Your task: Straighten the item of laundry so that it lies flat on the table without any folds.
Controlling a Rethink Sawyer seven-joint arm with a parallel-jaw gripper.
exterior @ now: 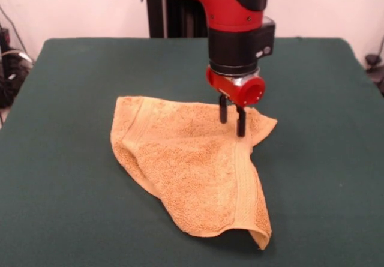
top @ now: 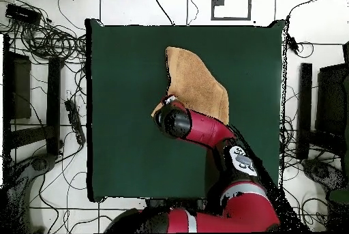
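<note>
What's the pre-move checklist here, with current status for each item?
1. Gripper over the towel: ok, the fingers come down at its far corner by the robot.
2. Fingers parted: ok, a small gap shows between the two black fingers.
3. Cloth actually pinched: not yet, the tips meet the terry but no lift shows.
4. Towel flat: not ok, it lies folded over into a rough triangle, and the near corner curls up.
5. Room to spread on the table: ok, bare green surface shows on all sides.
6. Towel within table edges: ok in the overhead view.
</note>
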